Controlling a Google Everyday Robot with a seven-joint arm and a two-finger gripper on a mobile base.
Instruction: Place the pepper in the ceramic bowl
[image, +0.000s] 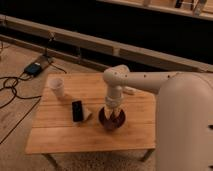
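The robot's white arm held its gripper low over the round, dark maroon ceramic bowl on the wooden desk, apparently at the release step (the small dark-red pepper was not visible).

A single high view looks down and forward over the robot's pale body at lower right onto the bench; the claw sits mid-frame.

Colours you see at the gripper
Below it: maroon-brown ceramic bowl; pale wooden table; arm cream-white; white cup.
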